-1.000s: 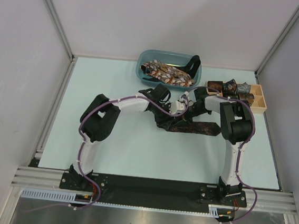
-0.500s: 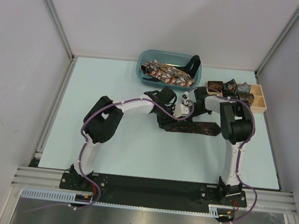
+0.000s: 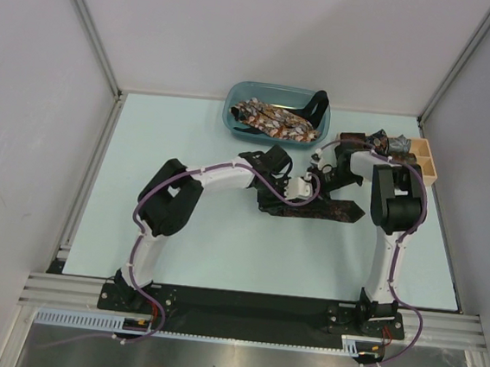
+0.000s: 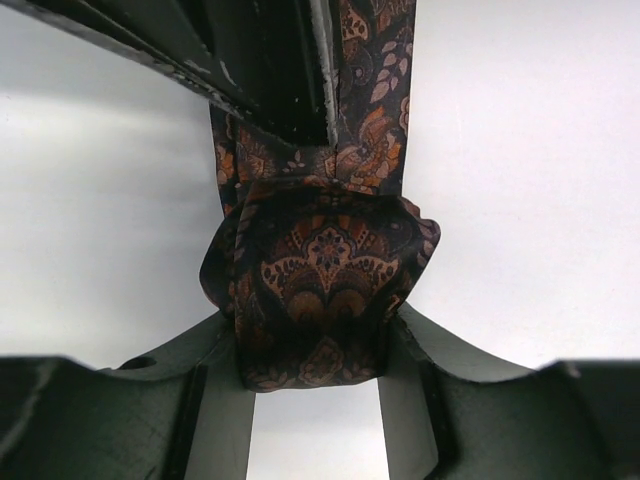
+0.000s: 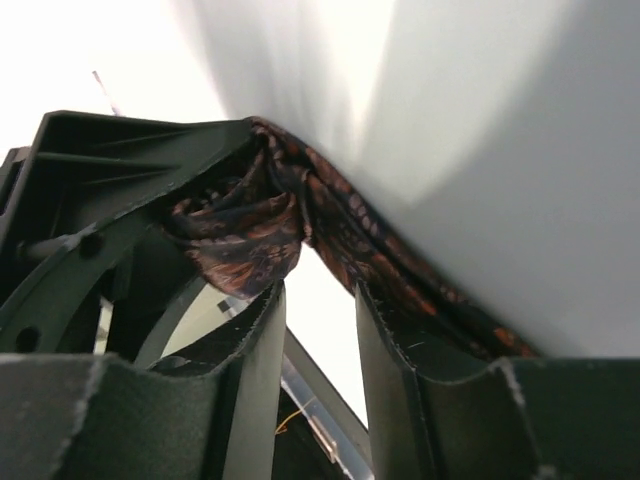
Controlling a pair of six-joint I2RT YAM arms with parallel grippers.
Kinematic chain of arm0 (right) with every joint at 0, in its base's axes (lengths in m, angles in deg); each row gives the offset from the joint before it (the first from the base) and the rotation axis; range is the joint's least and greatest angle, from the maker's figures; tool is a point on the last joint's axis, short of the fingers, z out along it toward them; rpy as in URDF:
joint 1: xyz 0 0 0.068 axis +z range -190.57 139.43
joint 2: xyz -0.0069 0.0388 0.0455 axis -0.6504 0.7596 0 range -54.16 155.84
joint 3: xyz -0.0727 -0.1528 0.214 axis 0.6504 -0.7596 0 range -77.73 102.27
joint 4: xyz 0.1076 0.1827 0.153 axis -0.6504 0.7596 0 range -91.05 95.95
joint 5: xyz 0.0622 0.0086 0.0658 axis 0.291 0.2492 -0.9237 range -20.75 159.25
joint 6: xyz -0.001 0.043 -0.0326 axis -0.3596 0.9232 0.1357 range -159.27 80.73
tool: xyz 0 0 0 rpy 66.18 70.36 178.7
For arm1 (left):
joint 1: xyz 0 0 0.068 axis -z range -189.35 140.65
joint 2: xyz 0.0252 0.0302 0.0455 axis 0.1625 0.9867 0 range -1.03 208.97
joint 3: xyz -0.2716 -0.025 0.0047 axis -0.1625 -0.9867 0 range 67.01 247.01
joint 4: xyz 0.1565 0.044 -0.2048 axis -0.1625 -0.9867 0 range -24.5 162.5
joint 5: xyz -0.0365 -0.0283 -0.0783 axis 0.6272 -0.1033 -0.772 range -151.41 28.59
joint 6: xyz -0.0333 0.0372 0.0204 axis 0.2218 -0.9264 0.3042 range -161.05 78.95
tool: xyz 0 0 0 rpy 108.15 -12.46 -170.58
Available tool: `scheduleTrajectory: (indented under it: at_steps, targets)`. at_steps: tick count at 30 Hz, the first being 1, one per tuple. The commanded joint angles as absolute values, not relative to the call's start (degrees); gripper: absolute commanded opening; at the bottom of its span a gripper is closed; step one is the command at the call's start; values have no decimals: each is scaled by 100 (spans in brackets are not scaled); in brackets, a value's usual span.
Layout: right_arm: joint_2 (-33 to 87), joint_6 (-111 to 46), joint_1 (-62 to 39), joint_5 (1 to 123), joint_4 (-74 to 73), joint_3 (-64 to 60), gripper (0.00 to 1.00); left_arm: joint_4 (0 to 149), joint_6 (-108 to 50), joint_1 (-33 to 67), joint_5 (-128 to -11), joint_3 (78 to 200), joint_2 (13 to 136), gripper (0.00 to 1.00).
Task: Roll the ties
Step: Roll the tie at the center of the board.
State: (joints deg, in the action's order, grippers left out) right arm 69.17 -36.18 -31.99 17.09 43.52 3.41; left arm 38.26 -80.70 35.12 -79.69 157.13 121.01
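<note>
A dark brown paisley tie (image 3: 333, 211) lies partly unrolled on the table, and its rolled end is a coil (image 4: 318, 285). My left gripper (image 4: 312, 335) is shut on that coil, pinching it from both sides; in the top view the left gripper (image 3: 304, 187) is mid-table. My right gripper (image 5: 318, 295) is open with nothing between its fingers. It sits just beside the coil (image 5: 243, 232), and the tie's strip runs past the right fingertip (image 5: 372, 305). From above, the right gripper (image 3: 323, 168) is just behind the left one.
A blue bin (image 3: 232, 113) at the back holds several loose patterned ties (image 3: 273, 122). A wooden compartment box (image 3: 424, 163) at the back right holds rolled ties (image 3: 375, 144). Grey walls enclose the table on three sides.
My right gripper has opened and let go of the tie, drawing back slightly. My left arm has barely moved, and the flat length of tie has got shorter.
</note>
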Motion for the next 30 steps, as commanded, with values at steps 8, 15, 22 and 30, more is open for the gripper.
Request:
scheduleTrajectory:
  at_steps: [8,15,22,30]
  targets:
    - [6485,-2882,-2879,1053,3604,58,43,2592,-8306,3372,-8004,15595,12387,26]
    - [6722,-2670,-2703,1185,3269,163,34,2601,-8306,3345,-8083,15622,12387,28]
    - [6907,-3101,-2791,1502,3656,260,0,2627,-8165,3249,-8276,15648,12387,32]
    - [6671,-2751,-2888,1090,3499,173,31,2636,-8156,3240,-8285,15736,12439,29]
